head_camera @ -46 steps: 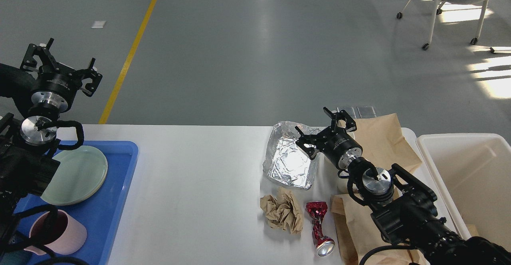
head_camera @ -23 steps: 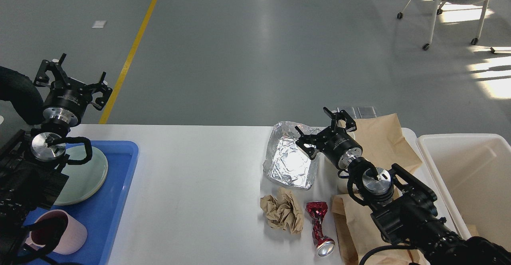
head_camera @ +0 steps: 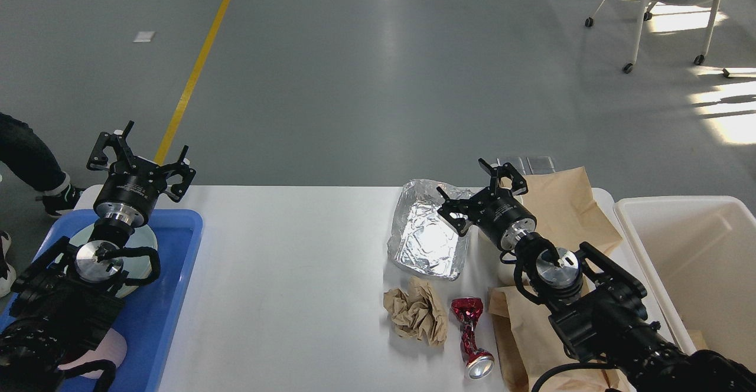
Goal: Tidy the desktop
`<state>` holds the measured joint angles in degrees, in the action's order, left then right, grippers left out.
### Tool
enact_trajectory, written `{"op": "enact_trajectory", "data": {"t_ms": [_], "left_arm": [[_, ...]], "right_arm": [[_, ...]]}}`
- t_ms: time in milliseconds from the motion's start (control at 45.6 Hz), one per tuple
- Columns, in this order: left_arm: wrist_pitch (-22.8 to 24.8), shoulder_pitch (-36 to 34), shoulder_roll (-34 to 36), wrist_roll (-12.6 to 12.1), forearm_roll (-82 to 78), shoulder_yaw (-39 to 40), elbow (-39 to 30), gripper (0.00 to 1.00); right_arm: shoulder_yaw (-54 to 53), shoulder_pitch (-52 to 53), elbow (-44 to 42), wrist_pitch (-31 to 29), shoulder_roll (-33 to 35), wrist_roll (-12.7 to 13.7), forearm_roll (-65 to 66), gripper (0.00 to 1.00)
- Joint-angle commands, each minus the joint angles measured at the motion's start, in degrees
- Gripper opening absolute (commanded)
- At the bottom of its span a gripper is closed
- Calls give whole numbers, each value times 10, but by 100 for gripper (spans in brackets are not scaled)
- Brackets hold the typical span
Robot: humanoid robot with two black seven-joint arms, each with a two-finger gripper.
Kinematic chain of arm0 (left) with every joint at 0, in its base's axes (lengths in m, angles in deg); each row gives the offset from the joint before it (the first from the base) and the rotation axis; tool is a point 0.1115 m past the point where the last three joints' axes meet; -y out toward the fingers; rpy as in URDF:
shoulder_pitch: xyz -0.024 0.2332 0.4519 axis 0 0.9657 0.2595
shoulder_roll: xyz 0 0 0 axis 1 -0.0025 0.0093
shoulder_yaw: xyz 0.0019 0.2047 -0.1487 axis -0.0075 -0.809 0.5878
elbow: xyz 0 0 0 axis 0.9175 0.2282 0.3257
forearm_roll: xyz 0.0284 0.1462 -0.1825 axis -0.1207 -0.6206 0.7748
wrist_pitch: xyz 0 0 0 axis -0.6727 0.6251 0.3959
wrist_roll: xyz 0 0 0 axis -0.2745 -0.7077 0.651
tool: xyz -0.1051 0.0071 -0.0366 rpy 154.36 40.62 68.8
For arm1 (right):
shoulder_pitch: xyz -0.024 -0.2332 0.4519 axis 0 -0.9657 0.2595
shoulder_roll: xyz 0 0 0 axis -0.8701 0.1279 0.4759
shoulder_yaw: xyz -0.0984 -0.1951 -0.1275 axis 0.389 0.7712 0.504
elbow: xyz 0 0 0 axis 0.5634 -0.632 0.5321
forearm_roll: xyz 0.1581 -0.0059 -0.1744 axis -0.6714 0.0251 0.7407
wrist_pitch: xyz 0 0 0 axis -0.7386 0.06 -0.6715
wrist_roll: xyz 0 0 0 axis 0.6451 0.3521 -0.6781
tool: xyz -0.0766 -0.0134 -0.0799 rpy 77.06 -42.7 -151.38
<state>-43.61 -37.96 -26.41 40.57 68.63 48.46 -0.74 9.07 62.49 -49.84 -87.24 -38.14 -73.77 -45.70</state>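
Note:
The white desktop (head_camera: 295,262) fills the lower middle of the head view. On it lie a crumpled foil tray (head_camera: 426,238), a crumpled brown paper ball (head_camera: 416,312), a crushed red can (head_camera: 471,336) and brown paper bags (head_camera: 567,209). My right gripper (head_camera: 481,194) is open and empty, hovering over the foil tray's right edge. My left gripper (head_camera: 142,159) is open and empty, above the far end of the blue tray (head_camera: 171,274).
The blue tray holds a pale green plate (head_camera: 144,238) and a pink cup (head_camera: 103,356), both partly hidden by my left arm. A cream-white bin (head_camera: 685,262) stands at the right. A person's leg (head_camera: 29,162) is at far left. A chair (head_camera: 673,2) stands far back right.
My left arm has swung right and lower, bringing its gripper over the tray's far end. The right arm has not moved. The view shifted slightly.

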Motion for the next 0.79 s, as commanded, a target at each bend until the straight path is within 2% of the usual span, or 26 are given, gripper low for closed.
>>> {"op": "enact_trajectory", "data": {"t_ms": [0, 132, 767], "left_arm": [[0, 5, -5, -2, 1, -1, 0, 97], [-12, 5, -7, -5, 1, -1, 2, 97], [20, 19, -6, 0, 1, 0, 0, 97]], "right_arm": [[0, 1, 0, 0, 0, 0, 0, 100], [0, 1, 0, 0, 0, 0, 0, 100], [0, 1, 0, 0, 0, 0, 0, 100]]}}
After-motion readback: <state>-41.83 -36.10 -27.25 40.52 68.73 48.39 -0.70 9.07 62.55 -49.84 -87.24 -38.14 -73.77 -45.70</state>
